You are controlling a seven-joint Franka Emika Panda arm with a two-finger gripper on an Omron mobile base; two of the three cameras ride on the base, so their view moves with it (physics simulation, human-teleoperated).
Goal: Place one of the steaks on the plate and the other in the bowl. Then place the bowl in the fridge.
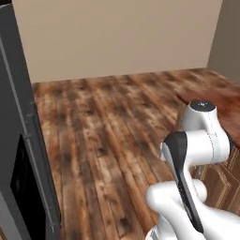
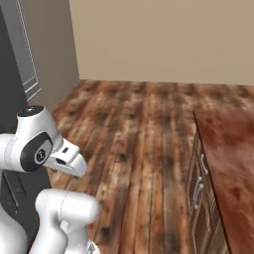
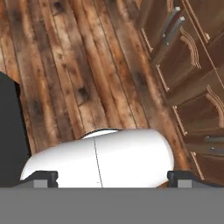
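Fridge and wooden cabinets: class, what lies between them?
Just bare wood-plank floor separates the fridge from the cabinets; the right base view shows it best.

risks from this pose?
1. The fridge stands close on the arm's left; a swing or turn could clip it.
2. The cabinets with protruding handles flank the other side, leaving the base a narrow lane.
3. The hand is open and holds nothing; no bowl or steak is in sight.

From behind the arm, we have two base views looking forward and down over the same wooden floor, fridge at left. Our hand view faces straight down, nearer, cabinet fronts at right.
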